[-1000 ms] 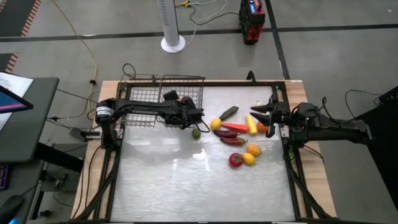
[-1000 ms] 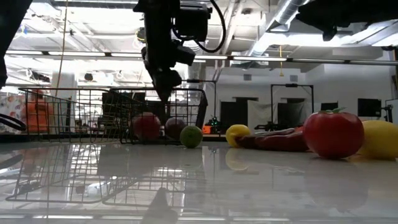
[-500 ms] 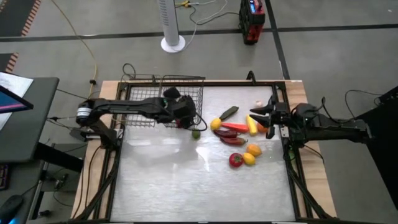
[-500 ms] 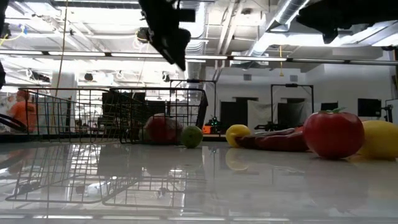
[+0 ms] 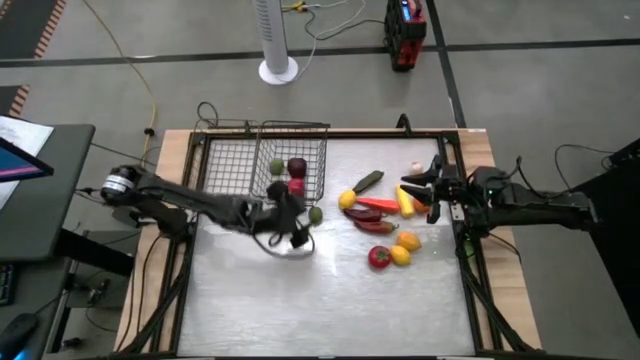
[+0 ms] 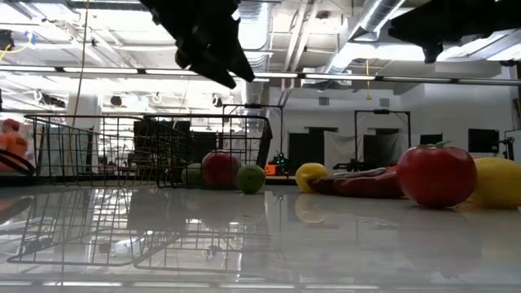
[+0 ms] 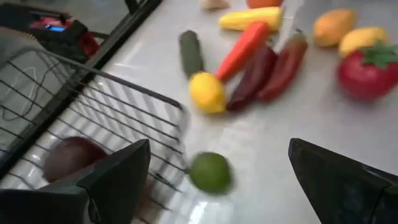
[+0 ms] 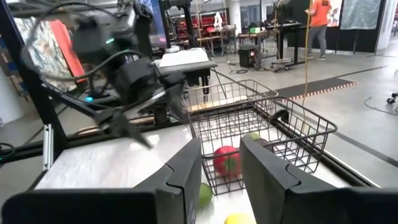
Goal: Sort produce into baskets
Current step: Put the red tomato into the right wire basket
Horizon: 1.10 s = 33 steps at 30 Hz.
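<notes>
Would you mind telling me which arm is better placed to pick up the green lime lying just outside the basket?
The left. Its open left gripper hangs just in front of the lime, which sits against the deeper basket. The right gripper waits beyond the produce cluster, farther away.

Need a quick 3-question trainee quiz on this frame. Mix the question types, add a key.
1. Count: how many pieces of produce lie in the deeper basket?
2. True or false: the left gripper is shut on a fruit.
3. Pick one: the loose green round fruit is A) inside the deeper basket, B) on the table just outside the basket, C) held off the table.

Key:
1. Three: a green piece, a dark red piece and a red piece.
2. False. Its fingers are spread with nothing between them.
3. B.
</notes>
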Each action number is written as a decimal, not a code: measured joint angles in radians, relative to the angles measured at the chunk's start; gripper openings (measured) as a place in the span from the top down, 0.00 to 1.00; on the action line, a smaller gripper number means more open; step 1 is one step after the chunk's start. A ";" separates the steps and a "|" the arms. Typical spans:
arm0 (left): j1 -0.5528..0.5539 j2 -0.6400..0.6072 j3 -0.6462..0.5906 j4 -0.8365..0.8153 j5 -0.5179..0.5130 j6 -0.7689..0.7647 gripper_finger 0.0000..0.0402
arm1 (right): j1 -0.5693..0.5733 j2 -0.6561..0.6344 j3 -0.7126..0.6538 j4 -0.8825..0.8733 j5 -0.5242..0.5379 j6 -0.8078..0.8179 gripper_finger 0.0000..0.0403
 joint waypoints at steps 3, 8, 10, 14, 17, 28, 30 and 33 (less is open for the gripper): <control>-0.087 0.059 -0.002 0.064 -0.074 -0.039 0.10 | 0.000 0.000 0.000 0.000 0.000 0.000 0.66; -0.172 0.158 -0.002 0.221 -0.138 -0.028 0.13 | -0.001 -0.001 0.000 0.003 0.000 0.000 0.66; -0.176 0.200 -0.001 0.329 -0.068 -0.026 0.13 | -0.001 -0.001 0.000 0.007 0.000 -0.001 0.66; -0.161 0.291 0.001 0.562 0.074 -0.001 0.13 | -0.001 -0.001 0.000 0.030 0.000 -0.005 0.66; -0.148 0.357 0.001 0.718 0.108 0.072 0.13 | -0.001 -0.001 0.000 0.032 0.000 -0.008 0.66; -0.088 0.615 0.252 0.835 0.261 0.271 0.06 | -0.025 -0.001 0.000 0.034 0.000 -0.034 0.66; -0.080 0.661 0.328 0.789 0.261 0.295 0.04 | -0.027 -0.001 0.000 0.026 -0.002 -0.034 0.66; -0.067 0.712 0.435 0.688 0.270 0.318 0.01 | -0.025 -0.002 0.000 0.012 -0.003 -0.034 0.66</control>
